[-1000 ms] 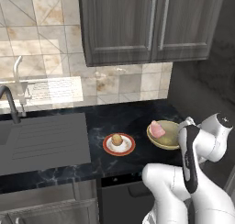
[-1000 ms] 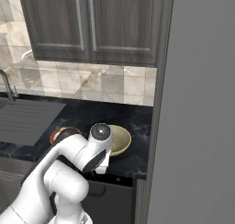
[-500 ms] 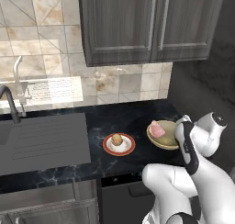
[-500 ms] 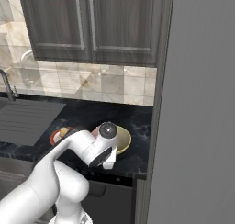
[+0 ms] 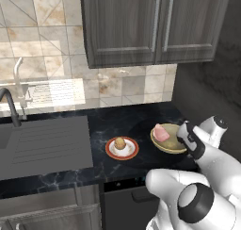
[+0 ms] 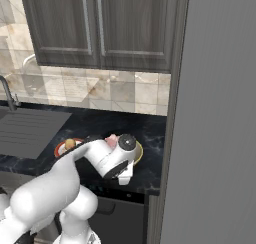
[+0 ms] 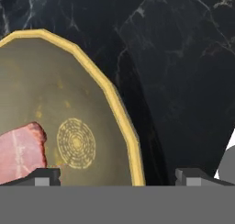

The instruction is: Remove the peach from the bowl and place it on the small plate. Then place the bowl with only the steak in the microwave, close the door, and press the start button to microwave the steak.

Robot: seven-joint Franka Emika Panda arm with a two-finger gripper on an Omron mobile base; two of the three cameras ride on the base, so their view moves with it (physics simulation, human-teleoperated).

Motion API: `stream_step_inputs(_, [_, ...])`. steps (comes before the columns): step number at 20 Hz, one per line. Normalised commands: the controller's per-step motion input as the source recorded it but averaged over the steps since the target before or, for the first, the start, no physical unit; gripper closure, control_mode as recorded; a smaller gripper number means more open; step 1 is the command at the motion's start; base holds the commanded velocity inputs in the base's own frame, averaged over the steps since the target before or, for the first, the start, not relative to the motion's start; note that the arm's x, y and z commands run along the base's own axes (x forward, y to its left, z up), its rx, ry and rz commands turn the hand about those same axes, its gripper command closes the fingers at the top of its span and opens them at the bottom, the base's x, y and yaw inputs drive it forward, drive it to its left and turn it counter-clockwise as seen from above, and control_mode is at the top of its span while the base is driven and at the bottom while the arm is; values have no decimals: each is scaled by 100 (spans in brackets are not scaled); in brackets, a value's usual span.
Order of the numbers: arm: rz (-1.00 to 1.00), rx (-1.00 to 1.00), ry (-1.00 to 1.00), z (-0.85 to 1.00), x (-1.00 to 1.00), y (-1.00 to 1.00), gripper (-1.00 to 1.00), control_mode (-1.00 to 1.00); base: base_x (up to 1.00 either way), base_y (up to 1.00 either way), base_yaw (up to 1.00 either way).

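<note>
**Lining up on the bowl rim for the lift**

The peach already sits on the small plate, at about 9 o'clock from the bowl on the black counter, so I judge the step in hand to be picking up the bowl with only the steak in it.

In the hand view my gripper is spread wide, holding nothing. One finger tip is over the bowl's inside, the other over the bare counter at 3 o'clock, and the yellow rim runs up between them. That is roughly the straddle I want. The steak lies at 9 o'clock in that view, close to the inner finger.

To do this well, I would come down until the rim wall is properly between the pads, keeping the inner finger clear of the meat so that I pinch only the bowl. The bowl is wide and shallow, so a grip on one edge will want to tip; I would close firmly, lift slowly and keep it level so the steak does not slide out.

I cannot see the microwave from here, so the carry needs planning.
</note>
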Motion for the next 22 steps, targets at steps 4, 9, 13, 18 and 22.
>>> stream_step_inputs(4, [5,0,0,-30,0,0,-100,-100,0,0,0])
stream_step_inputs(9, [1,0,0,-13,0,0,-100,-100,0,0,0])
stream_step_inputs(13, [0,0,0,-6,0,7,100,-100,0,0,0])
stream_step_inputs(18, [0,0,0,-2,0,9,100,-100,0,0,0])
stream_step_inputs(22, [0,0,0,0,0,6,100,-100,0,0,0])
